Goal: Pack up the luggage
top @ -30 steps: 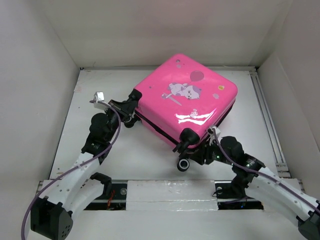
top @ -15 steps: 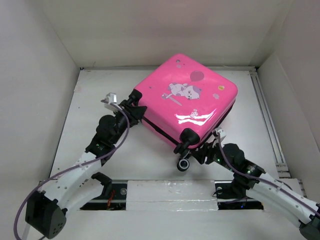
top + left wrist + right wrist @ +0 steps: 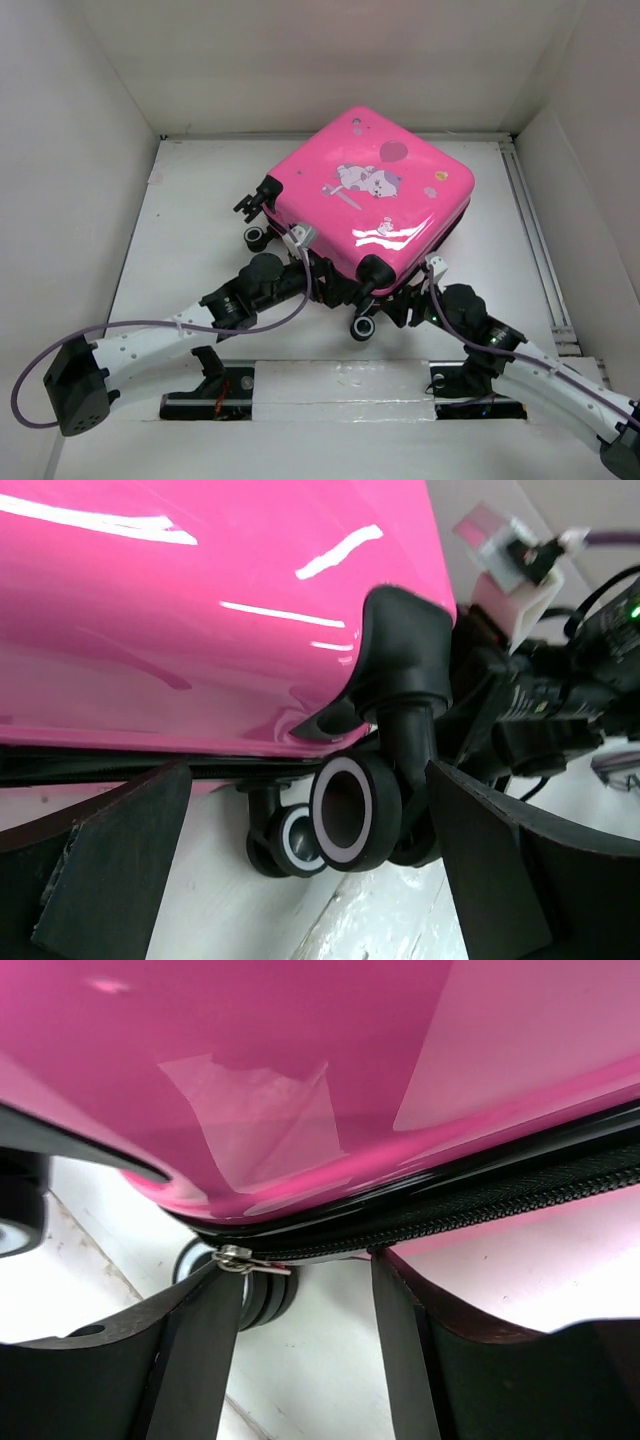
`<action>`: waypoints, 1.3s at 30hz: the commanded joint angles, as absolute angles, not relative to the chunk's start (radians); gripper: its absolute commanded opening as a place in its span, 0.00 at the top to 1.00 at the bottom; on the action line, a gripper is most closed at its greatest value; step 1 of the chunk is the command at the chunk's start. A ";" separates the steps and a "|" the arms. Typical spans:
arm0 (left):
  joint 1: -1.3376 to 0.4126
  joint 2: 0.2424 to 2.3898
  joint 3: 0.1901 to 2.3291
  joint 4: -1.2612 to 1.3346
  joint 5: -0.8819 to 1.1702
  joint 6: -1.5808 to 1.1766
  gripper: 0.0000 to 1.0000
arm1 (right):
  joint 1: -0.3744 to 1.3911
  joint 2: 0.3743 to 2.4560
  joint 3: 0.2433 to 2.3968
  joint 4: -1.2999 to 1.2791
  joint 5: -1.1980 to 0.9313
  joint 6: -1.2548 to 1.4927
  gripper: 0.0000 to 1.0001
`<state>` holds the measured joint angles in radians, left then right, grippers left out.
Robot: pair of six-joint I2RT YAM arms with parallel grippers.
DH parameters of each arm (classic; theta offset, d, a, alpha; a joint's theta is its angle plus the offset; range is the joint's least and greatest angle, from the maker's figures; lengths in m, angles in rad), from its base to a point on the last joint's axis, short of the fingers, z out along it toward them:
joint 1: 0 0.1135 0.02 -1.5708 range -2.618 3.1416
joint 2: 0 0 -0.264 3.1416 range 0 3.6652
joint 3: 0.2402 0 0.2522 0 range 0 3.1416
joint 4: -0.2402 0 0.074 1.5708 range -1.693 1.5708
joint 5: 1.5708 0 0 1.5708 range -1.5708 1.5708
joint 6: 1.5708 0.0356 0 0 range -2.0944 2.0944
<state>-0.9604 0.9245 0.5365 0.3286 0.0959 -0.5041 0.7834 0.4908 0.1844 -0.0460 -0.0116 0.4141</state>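
The luggage [image 3: 385, 195], a hot-pink hard-shell suitcase with cartoon stickers, lies flat and closed in the middle of the table. My left gripper [image 3: 335, 290] is raised at its near corner, jaws wide open. In the left wrist view the left gripper [image 3: 308, 790] frames a black caster wheel [image 3: 355, 810] without touching it. My right gripper [image 3: 405, 305] is at the near-right edge. In the right wrist view the right gripper [image 3: 305, 1265] is open, fingertips up against the black zipper track [image 3: 500, 1208]. The silver zipper pull [image 3: 245, 1260] rests at the left fingertip, not pinched.
White enclosure walls stand on three sides. A metal rail [image 3: 530, 240] runs along the table's right edge. A white taped strip [image 3: 340, 385] crosses the near edge between the arm bases. Another black wheel [image 3: 258, 237] sticks out at the suitcase's left corner.
My left arm has swung from the suitcase's left corner to its near corner, and its jaws went from shut to wide open. The right gripper opened a little more and stayed in place.
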 commanded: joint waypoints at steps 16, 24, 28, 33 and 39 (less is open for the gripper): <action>-1.074 1.095 0.603 0.386 0.169 -0.419 0.00 | 0.775 0.475 0.268 0.067 -0.017 0.377 0.43; -1.074 1.127 0.603 0.494 0.187 -0.440 0.14 | 0.775 0.537 0.249 0.207 -0.101 0.377 0.73; -1.074 1.127 0.613 0.512 0.198 -0.449 0.36 | 0.775 0.551 0.249 0.230 -0.115 0.387 0.77; -1.074 1.118 0.614 0.512 0.198 -0.440 0.76 | 0.775 0.509 0.258 0.198 -0.106 0.365 0.53; -1.074 1.109 0.624 0.523 0.222 -0.440 1.00 | 0.775 0.500 0.258 0.210 -0.106 0.356 0.65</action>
